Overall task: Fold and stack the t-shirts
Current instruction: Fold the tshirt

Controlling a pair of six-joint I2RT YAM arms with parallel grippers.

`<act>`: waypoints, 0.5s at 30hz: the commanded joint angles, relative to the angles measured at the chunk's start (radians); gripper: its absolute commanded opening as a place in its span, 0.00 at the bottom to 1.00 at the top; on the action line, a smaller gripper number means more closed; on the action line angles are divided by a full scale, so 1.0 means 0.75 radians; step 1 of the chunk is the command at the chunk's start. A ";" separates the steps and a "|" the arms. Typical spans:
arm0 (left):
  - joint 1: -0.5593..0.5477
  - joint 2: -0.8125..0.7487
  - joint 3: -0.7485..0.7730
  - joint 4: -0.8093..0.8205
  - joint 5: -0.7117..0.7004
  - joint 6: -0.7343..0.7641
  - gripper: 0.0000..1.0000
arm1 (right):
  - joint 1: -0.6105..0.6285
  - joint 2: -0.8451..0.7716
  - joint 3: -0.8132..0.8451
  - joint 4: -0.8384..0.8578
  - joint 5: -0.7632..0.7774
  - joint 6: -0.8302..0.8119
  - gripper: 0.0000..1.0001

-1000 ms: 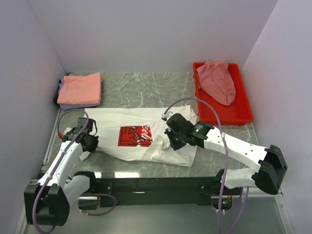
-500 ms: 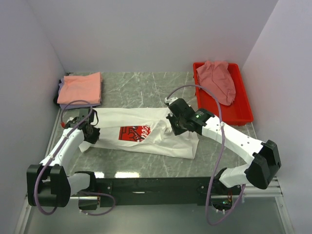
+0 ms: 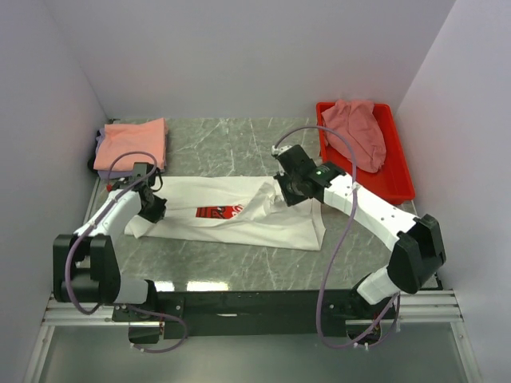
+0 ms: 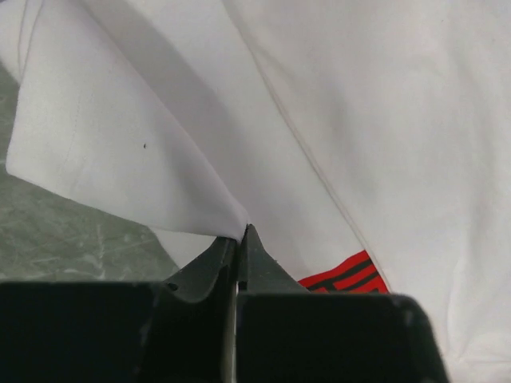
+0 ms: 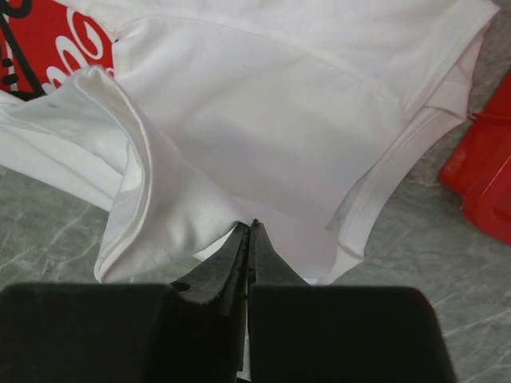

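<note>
1. The left claw (image 4: 239, 233) is pinching fully shut on a fold of the white cotton t-shirt (image 3: 279, 231). The left wrist view is showing its fingers meeting on the cloth's edge, which the overhead view is hiding behind the wrist.
2. The right claw (image 5: 249, 227) is likewise clamping tight on a bunched fold of the same shirt. Its own camera is showing a rolled hem beside the fingers.
3. Only the overhead view is giving the layout: the left claw is gripping the shirt's left end, and the right claw is holding a raised ridge near its far right edge.
4. The shirt is lying lengthwise across the middle of the bench (image 3: 223, 144), wrinkled and partly doubled over, with a fold covering part of its red rectangular print (image 3: 217, 212).
5. A salmon-orange folded tee (image 3: 132, 144) is sitting on a lavender tee (image 3: 112, 171) at the far left corner. A dusty-pink tee (image 3: 355, 132) is lying crumpled in a red plastic tray (image 3: 395, 179) at the far right.
6. The bench is showing grey-green marbling, and plain pale walls (image 3: 239, 56) are enclosing it on three sides.
</note>
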 commanded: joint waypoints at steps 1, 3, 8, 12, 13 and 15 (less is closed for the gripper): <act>0.009 0.101 0.088 0.057 0.011 0.098 0.06 | -0.033 0.035 0.087 0.040 0.017 -0.029 0.00; 0.009 0.166 0.113 0.081 0.005 0.126 0.13 | -0.054 0.073 0.099 0.054 0.034 -0.031 0.00; 0.015 0.236 0.180 0.123 0.007 0.167 0.36 | -0.115 0.186 0.158 0.103 0.077 -0.011 0.00; 0.026 0.262 0.279 0.086 -0.077 0.182 0.68 | -0.162 0.294 0.232 0.112 0.117 0.026 0.00; 0.026 0.260 0.293 0.053 -0.101 0.176 0.74 | -0.168 0.317 0.271 0.103 0.156 0.051 0.00; 0.058 0.228 0.291 0.047 -0.102 0.168 0.81 | -0.177 0.378 0.314 0.073 0.193 0.075 0.00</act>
